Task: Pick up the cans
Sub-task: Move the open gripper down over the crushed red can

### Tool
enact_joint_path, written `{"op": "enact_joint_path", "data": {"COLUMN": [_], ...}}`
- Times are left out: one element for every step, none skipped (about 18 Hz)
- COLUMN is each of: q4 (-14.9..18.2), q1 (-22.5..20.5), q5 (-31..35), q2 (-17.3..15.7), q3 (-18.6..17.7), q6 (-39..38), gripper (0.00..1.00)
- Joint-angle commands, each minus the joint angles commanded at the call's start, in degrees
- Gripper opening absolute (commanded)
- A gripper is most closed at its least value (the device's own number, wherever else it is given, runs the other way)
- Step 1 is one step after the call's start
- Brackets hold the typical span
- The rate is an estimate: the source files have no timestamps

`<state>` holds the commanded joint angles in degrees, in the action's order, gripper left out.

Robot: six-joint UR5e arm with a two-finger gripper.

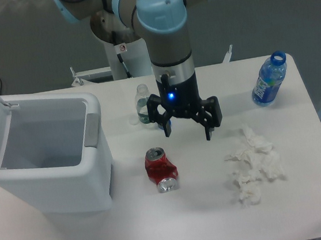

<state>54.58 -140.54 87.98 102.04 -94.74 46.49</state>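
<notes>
An open white bin (69, 182) occupies the left of the table (309, 207). The red can (161, 169) lies on its side near the bin. The gripper (187, 132) hangs above and right of the can, fingers spread, holding nothing. Crumpled tissues (252, 164) lie further right.

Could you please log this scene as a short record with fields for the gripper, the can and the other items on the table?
gripper: gripper open, empty, above the table, behind and right of the can
can: red can dented, lying on the table, untouched
bin: white bin left of the can, lid open
bottles: blue bottle at the far right; small clear bottle behind the gripper
other: crumpled tissues right of the can
</notes>
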Motion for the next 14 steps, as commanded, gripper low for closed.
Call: {"op": "enact_joint_path", "data": {"q4": [-0.3,-0.6,-0.5,-0.5,-0.4,-0.4,-0.5,-0.5,-0.5,-0.4,-0.5,-0.4,-0.4,-0.4], "q1": [0.0,0.3,0.4,0.4,0.6,1.3,1.8,2.0,2.2,2.4,3.3,3.7,3.8,3.8], "q5": [0.1,0.2,0.3,0.3,0.3,0.2,0.2,0.2,0.2,0.2,0.2,0.2,0.2,0.1], "q2": [0.3,0.8,1.1,1.7,1.9,2.6,3.2,4.0,4.9,5.8,6.8,7.6,8.3,8.7], "q3": [-0.4,-0.4,-0.4,-0.4,-0.4,-0.4,-0.4,-0.3,-0.3,-0.3,-0.3,-0.2,-0.2,-0.2], "q6": [-0.1,-0.2,-0.2,-0.3,-1.0,-2.7,-4.3,-5.3,-6.1,-6.6,-7.1,-8.0,-9.0,-9.8], "gripper": [1.00,1.00,1.00,1.00,1.00,1.00,1.00,1.00,1.00,1.00,1.00,1.00,1.00,1.00]}}
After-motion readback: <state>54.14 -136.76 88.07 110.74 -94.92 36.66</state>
